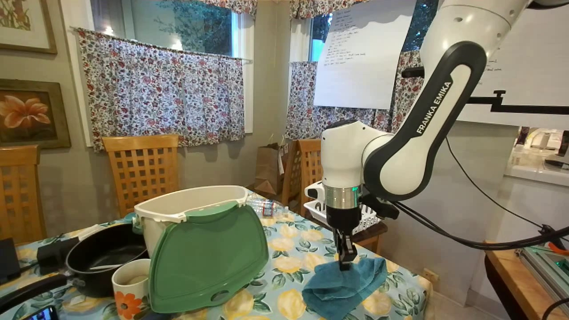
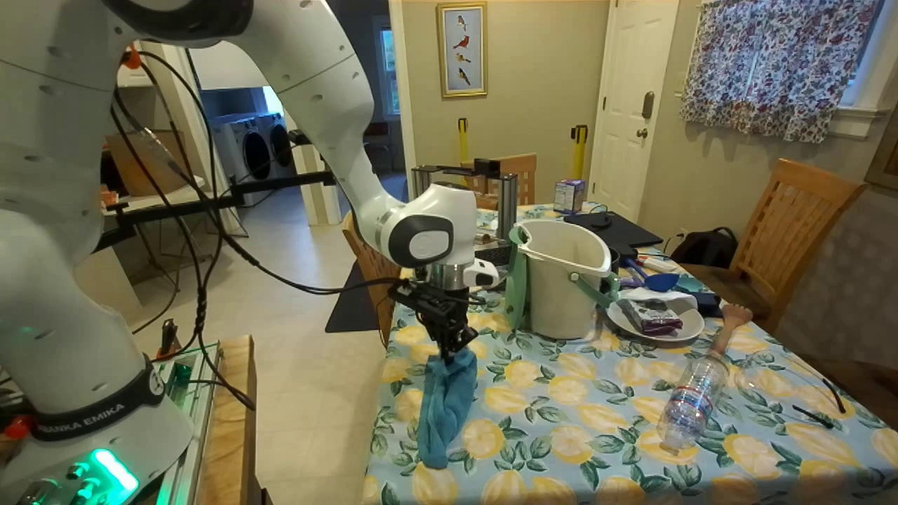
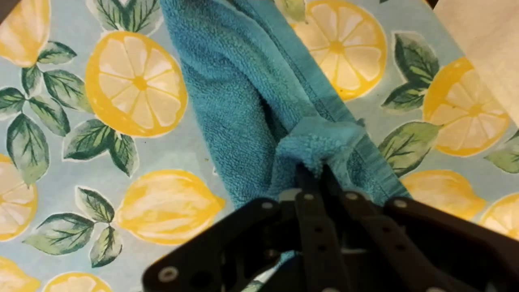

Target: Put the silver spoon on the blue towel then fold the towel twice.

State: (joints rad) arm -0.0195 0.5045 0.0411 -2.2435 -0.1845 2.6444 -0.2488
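The blue towel (image 1: 331, 291) lies bunched and folded over near the table's edge; it also shows as a narrow folded strip in an exterior view (image 2: 445, 414). In the wrist view the towel (image 3: 231, 93) runs from the top down under the fingers, with a hemmed edge on its right. My gripper (image 3: 315, 170) points down with its fingers close together, pinching a raised fold of the towel. The gripper also shows at the towel in both exterior views (image 1: 345, 263) (image 2: 447, 356). I cannot make out the silver spoon; it is hidden or out of view.
A white bin (image 2: 565, 294) stands on the floral tablecloth, with a green lid (image 1: 211, 262) leaning on it. A black pan (image 1: 102, 253) and a flowered mug (image 1: 130, 284) stand beside it. A plastic bottle (image 2: 694, 400) and a plate (image 2: 691, 326) lie farther along.
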